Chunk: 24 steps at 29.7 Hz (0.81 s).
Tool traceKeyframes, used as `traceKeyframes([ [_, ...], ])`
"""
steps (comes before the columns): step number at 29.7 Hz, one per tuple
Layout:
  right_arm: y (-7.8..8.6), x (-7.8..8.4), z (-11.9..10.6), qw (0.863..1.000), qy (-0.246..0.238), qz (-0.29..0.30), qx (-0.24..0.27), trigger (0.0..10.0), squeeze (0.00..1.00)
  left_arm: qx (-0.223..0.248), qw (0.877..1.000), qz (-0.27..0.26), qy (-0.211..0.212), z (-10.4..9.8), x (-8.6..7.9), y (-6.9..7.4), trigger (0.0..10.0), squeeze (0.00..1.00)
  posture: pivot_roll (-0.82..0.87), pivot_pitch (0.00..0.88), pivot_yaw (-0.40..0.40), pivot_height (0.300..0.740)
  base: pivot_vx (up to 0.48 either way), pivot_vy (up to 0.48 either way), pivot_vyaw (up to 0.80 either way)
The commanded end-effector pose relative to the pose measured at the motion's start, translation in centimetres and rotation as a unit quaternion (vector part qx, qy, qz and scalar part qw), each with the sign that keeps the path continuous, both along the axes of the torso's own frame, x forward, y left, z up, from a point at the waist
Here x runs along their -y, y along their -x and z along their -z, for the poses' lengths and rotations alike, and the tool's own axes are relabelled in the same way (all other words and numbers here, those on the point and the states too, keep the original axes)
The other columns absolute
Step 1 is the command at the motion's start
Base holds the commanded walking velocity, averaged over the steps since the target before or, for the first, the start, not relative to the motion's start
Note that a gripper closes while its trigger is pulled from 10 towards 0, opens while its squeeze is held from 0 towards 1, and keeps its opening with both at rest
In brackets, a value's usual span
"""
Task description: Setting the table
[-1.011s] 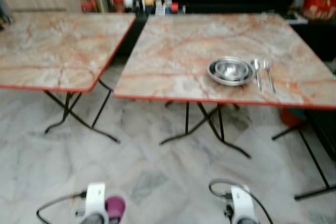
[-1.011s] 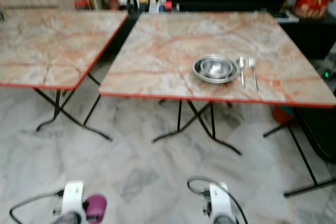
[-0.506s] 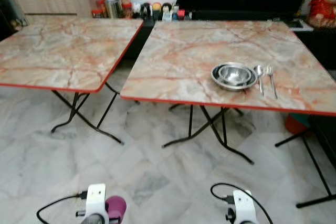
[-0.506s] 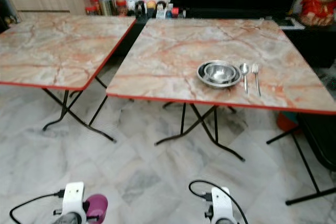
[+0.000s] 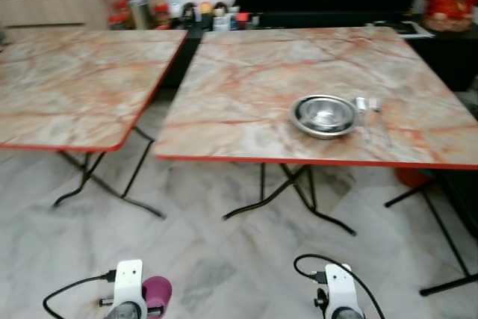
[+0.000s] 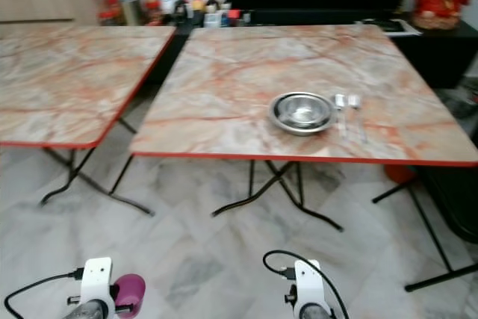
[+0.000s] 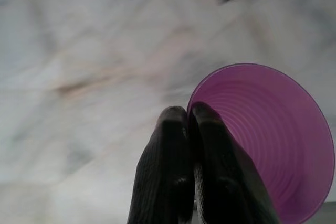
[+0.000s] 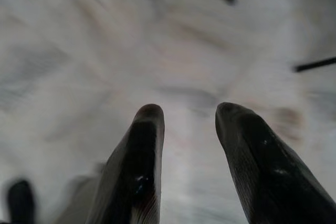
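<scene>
Looking down from the head, we see our two arms held low over the pale marble floor (image 5: 224,259). Our left gripper (image 7: 189,116) has its two black fingers pressed together on the rim of a purple cup (image 7: 273,145), one finger inside the wall and one outside, and the cup hangs just beside that wrist (image 5: 157,293). Our right gripper (image 8: 184,111) holds nothing, its fingers spread apart above the floor. Well ahead of both grippers stands a marble-topped folding table (image 5: 246,80) with a red edge. On it, ahead of the right gripper, sits a steel bowl (image 5: 324,115) with blurred cutlery (image 5: 371,113) just beside it. A second table (image 5: 67,80) stands ahead of the left gripper.
</scene>
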State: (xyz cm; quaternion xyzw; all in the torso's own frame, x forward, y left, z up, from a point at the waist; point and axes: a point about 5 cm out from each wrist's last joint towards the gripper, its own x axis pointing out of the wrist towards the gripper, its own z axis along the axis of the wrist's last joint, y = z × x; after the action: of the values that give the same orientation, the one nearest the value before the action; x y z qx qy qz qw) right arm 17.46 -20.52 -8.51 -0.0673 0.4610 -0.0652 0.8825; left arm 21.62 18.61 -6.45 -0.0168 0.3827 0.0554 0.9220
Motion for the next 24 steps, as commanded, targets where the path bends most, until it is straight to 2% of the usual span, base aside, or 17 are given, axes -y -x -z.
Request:
traceKeyframes([
  [1,-1.09,-1.37,-0.31,1.0,-0.012,-0.008,0.015,10.0,0.0,-0.01,1.0,-0.015,-0.014,0.15,-1.67,0.65,10.0,0.0,-0.08,0.0,0.02,0.728,0.319,0.0,0.0],
  [24,-0.97,-1.42,-0.23,1.0,-0.009,-0.011,0.01,10.0,0.0,-0.012,1.0,-0.012,-0.018,0.24,-1.75,0.83,10.0,0.0,-0.08,0.0,0.02,0.728,0.314,0.0,0.0],
])
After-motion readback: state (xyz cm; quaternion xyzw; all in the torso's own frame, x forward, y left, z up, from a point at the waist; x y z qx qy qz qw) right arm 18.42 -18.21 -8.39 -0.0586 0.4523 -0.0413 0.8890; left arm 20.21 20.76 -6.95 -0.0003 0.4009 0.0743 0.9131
